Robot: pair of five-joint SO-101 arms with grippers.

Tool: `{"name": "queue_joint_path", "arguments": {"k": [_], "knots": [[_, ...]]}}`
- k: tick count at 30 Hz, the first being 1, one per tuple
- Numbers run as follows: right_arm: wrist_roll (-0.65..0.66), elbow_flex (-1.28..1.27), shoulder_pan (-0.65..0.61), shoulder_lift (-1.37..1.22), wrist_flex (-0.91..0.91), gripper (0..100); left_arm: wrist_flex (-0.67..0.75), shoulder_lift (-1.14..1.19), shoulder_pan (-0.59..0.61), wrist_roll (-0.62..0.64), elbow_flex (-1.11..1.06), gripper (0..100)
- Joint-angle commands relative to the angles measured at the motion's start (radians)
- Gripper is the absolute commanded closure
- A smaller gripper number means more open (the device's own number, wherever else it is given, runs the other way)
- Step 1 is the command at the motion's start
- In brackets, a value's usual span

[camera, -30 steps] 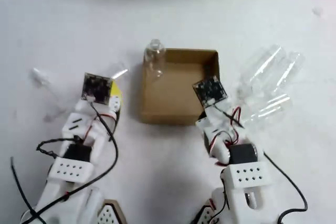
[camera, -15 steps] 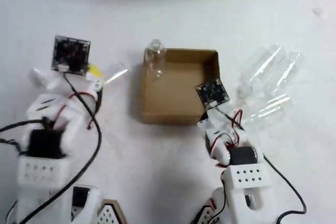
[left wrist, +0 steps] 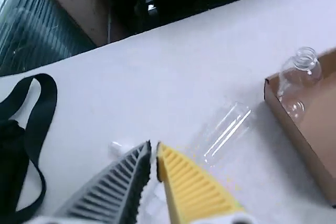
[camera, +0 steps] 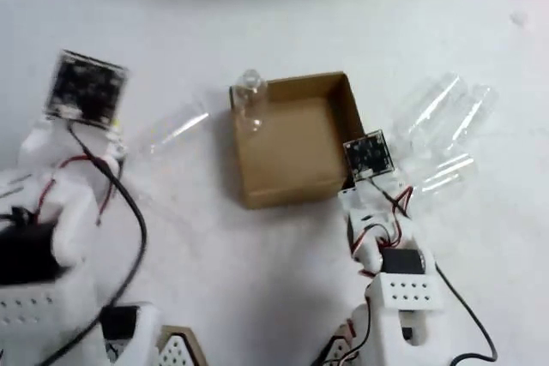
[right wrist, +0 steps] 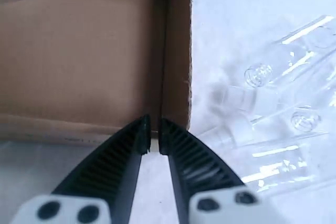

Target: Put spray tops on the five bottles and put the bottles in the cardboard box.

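The white desk [camera: 283,23] is being shared by two arms. The left arm [camera: 60,212] is being held over the desk's left side, and the right arm [camera: 390,255] is being held near the front edge, right of centre. The cardboard box [camera: 292,147] is being kept mid-desk, slightly askew. A heap of clear bottles [camera: 442,130] is being left lying just beside the box's right wall. One lying bottle [camera: 176,126] is being left on the desk to the box's left. An upright bottle [camera: 249,102], neck open, is being housed in the box's far left corner.

The right gripper [right wrist: 151,129] is being held clenched and grasping nothing, tips at the box's near wall by its right corner. The left gripper [left wrist: 154,153] is likewise being held clenched on nothing, near a small white piece [left wrist: 122,148] that cannot be identified.
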State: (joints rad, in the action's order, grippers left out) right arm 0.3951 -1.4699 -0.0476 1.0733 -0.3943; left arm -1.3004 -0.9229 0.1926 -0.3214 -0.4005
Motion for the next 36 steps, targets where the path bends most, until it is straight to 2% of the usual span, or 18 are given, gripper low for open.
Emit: {"name": "queue_joint_path", "arguments": {"k": [1,6,9,11,13,18,23,26,28,30,33,35,36], "knots": [[-0.008,0.003,0.019,0.008,0.019,98.3,-0.032,0.259,0.059,0.04,0.097,98],[-0.008,-0.011,0.013,0.008,0.025,98.3,-0.242,0.476,0.058,0.176,0.249,98],[-0.008,-0.012,0.013,0.008,0.027,98.3,-0.318,0.504,0.059,0.396,0.325,98],[-0.008,-0.012,0.013,0.008,0.027,98.3,-0.331,0.506,0.062,0.578,0.333,98],[-0.008,-0.012,0.012,0.008,0.027,98.3,-0.334,0.512,0.059,0.71,0.333,97],[-0.008,-0.012,0.012,0.008,0.025,98.3,-0.262,0.513,0.067,0.841,0.302,97],[-0.008,-0.012,0.012,0.008,0.025,98.3,-0.005,0.516,0.147,0.982,0.066,97],[-0.008,-0.012,0.012,0.008,0.025,98.3,0.12,0.515,0.153,0.988,-0.055,97],[-0.008,-0.012,0.012,0.008,0.025,98.3,0.123,0.513,0.142,0.988,-0.064,97],[-0.008,-0.012,0.012,0.008,0.025,98.3,0.098,0.506,0.139,1.022,-0.064,92],[-0.002,-0.012,0.012,0.008,0.027,98.3,0.063,0.512,0.122,1.215,-0.055,76],[-0.002,-0.012,0.012,0.008,0.027,98.3,0.063,0.515,0.11,1.243,-0.064,68],[0.0,-0.012,0.012,0.008,0.027,98.3,0.075,0.515,0.107,1.238,-0.077,68]]}}
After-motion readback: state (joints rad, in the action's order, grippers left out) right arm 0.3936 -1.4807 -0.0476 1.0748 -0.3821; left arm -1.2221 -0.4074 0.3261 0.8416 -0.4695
